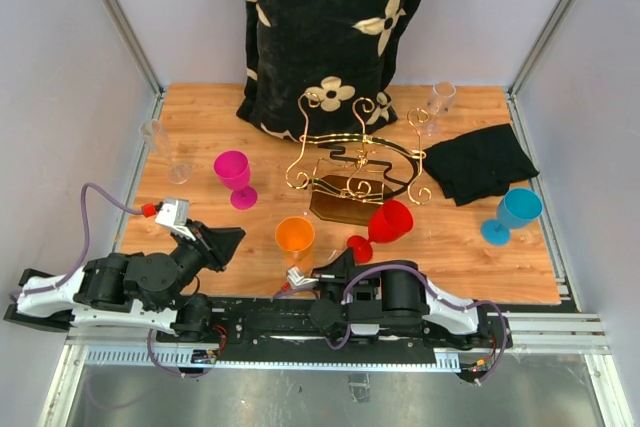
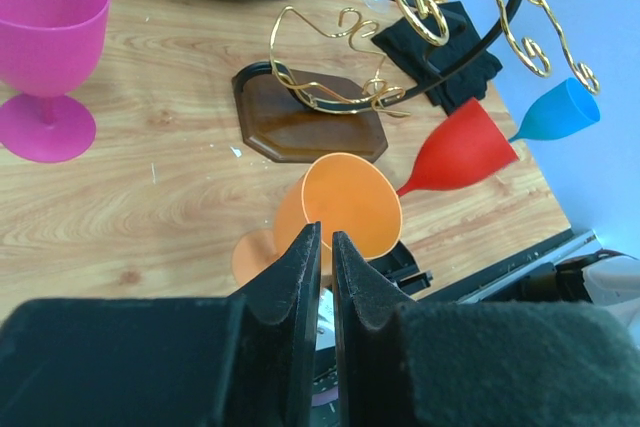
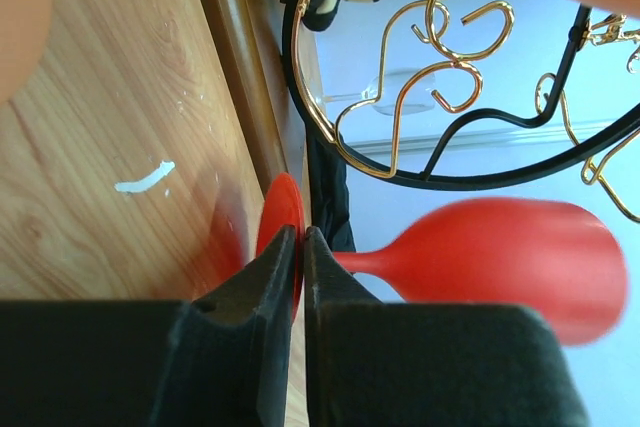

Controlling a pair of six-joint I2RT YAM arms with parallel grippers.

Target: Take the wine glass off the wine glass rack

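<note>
The wine glass rack (image 1: pixel 352 155) is a gold wire stand on a dark brown base (image 2: pixel 310 119), in the middle of the wooden table. A red wine glass (image 1: pixel 388 221) leans in front of that base, bowl up and to the right, below the rack's ring and not hanging on it. My right gripper (image 3: pixel 302 232) is shut on the rim of the glass's round foot (image 3: pixel 280 212); in the top view the right gripper (image 1: pixel 348 253) sits just below that foot. My left gripper (image 2: pixel 326 233) points at an orange glass with its jaws almost together and nothing between them; the left gripper (image 1: pixel 228 242) is at the near left.
An orange glass (image 1: pixel 295 237) stands between the arms, a pink one (image 1: pixel 235 175) to its left, a blue one (image 1: pixel 514 213) at the right. Clear glasses (image 1: pixel 165 147) (image 1: pixel 438 102) stand near both back corners. Black cloth (image 1: pixel 485 162) lies right of the rack; patterned fabric (image 1: pixel 330 27) hangs behind.
</note>
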